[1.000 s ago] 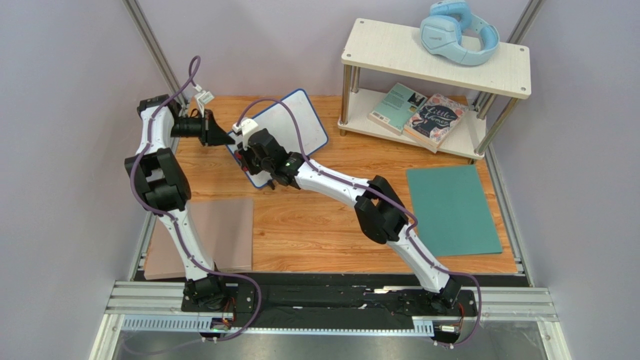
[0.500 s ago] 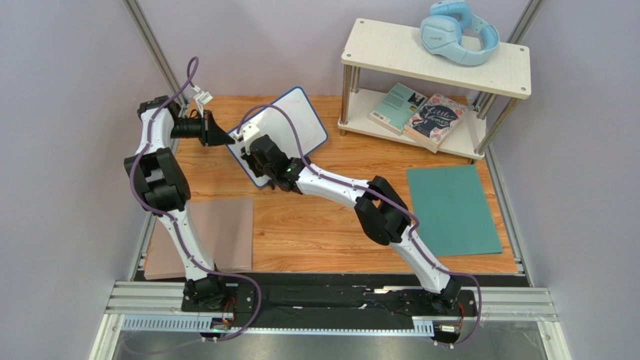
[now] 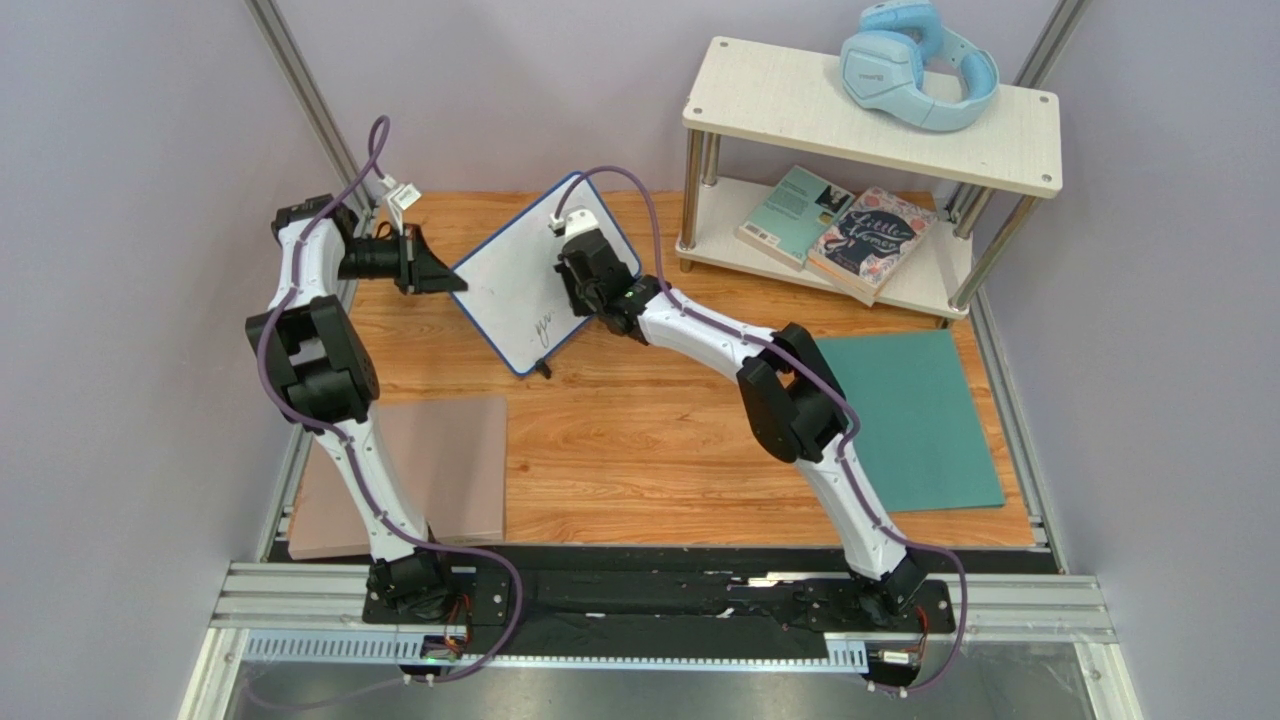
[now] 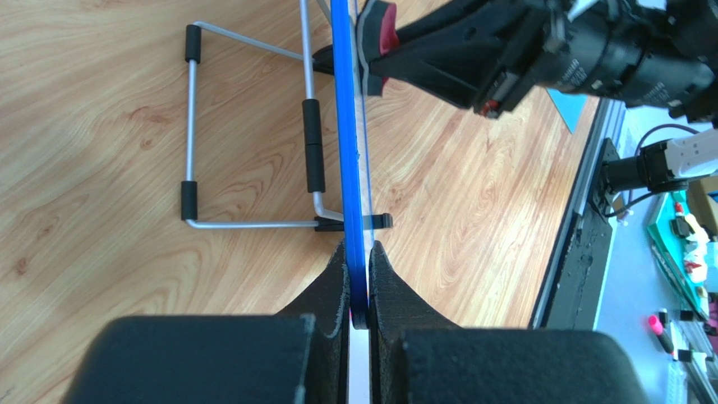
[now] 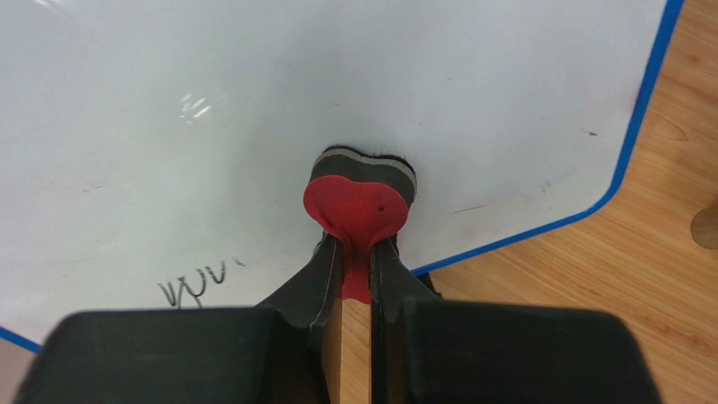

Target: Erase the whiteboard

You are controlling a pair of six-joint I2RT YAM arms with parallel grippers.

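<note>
I am working over a wooden tabletop (image 3: 646, 450), my two arms reaching toward its back left part. A white two-tier shelf (image 3: 781, 98) is standing at the back right, a teal mat (image 3: 902, 420) is lying flat on the right side, and a pinkish-brown mat (image 3: 451, 465) is lying at the near left edge. The whiteboard (image 3: 519, 285) is standing at the back left, leaning on its wire stand (image 4: 194, 126), between my two wrists. My left jaws are pinching its thin blue frame (image 4: 350, 168) at the left edge, pressed together on it from both faces. Blue headphones (image 3: 917, 60) are sitting on the shelf's top tier and two books (image 3: 872, 240) are lying on the lower one. My right jaws are pinching the red grip of an eraser (image 5: 358, 202), and its dark felt pad is pressing against the board's white face. A small black scribble (image 5: 198, 282) is showing lower on the board, apart from the eraser
</note>
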